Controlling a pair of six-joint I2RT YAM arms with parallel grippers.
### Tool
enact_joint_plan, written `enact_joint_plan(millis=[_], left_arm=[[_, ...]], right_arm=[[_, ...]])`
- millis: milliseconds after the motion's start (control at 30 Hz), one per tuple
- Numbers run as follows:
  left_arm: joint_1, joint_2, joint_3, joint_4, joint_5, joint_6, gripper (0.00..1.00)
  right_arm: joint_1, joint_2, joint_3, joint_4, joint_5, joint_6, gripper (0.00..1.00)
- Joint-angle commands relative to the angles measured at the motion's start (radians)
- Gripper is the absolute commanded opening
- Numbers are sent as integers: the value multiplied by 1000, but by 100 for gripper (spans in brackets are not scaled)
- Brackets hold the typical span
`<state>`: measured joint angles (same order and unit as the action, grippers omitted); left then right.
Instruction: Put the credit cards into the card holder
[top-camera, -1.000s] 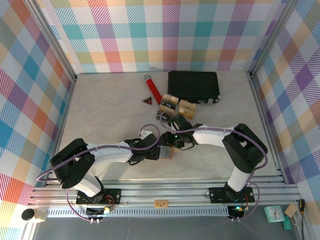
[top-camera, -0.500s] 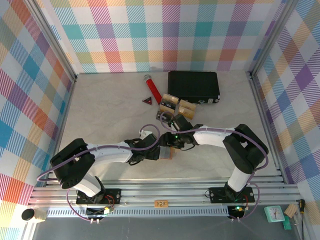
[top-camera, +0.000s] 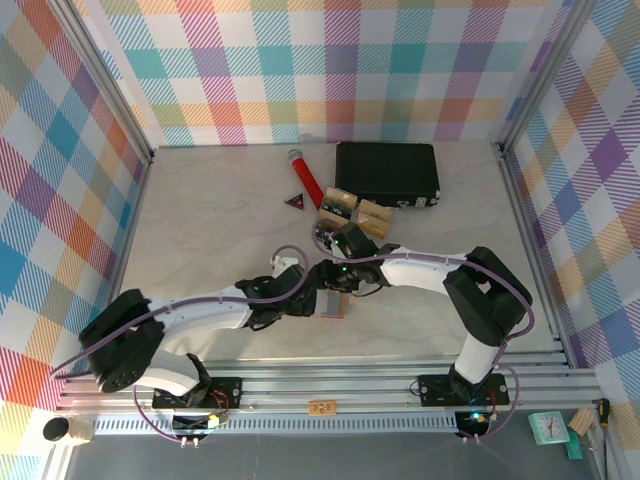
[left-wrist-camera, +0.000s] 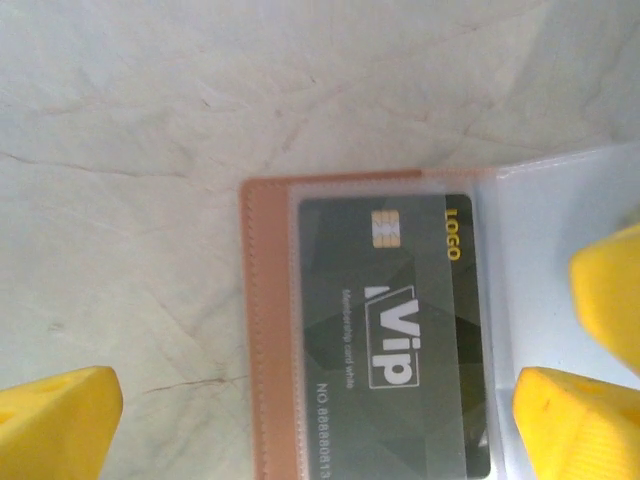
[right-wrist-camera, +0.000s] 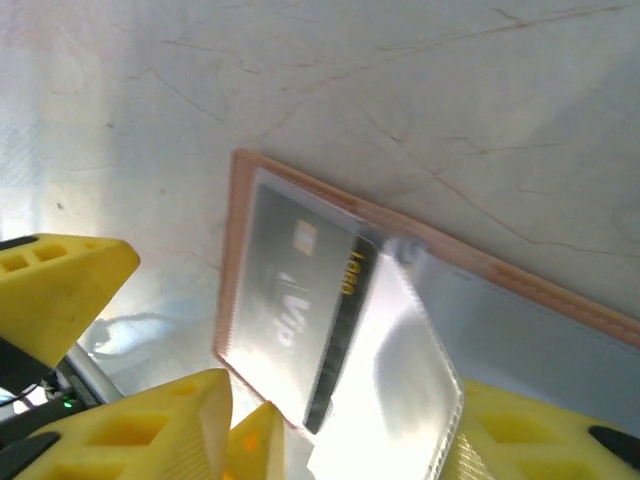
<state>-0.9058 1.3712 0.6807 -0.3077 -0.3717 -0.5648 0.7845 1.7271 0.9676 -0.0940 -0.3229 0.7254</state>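
A card (left-wrist-camera: 390, 340) sat in the card holder (left-wrist-camera: 262, 330).
Left gripper (left-wrist-camera: 315, 425) and right gripper (right-wrist-camera: 330, 440) were spread apart; clear flap (left-wrist-camera: 520, 260) at 3 o'clock.

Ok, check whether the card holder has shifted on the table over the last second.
No. In the top view the card holder lies in the same spot, below and left of the black case, as it did a second ago; no shift shows.
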Motion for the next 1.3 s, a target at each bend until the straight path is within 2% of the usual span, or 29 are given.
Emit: enact_joint_plan(millis=[0,267,400,533,767,1000,1167,1267], left_arm=[[34,-110,-21,-63,-75,-38,100],[109,-311,-62,-146,-105,-50,100],[123,-349,-72,-172,-104,-47,100],[128,-360,-79,-177,-102,-47,100],[130,-327,-69,-156,-91,-34,100],[130,-250,-46,-127,-65,-21,100],[130,-202,-25,-114,-53,-19,100],[129,-165,-4,-112,-46,-12,100]], right_arm=[[29,1,50,-24,-19,9,52],[96,144,175,-20,8,38,54],[111,228,224,17,13,53,54],[111,236,240,19,7,50,54],[107,79,210,-77,77,-17,55],[81,-134,59,-229,255,-73,58],[68,-254,-56,-333,416,-78,66],[67,-282,-106,-367,451,-74,68]])
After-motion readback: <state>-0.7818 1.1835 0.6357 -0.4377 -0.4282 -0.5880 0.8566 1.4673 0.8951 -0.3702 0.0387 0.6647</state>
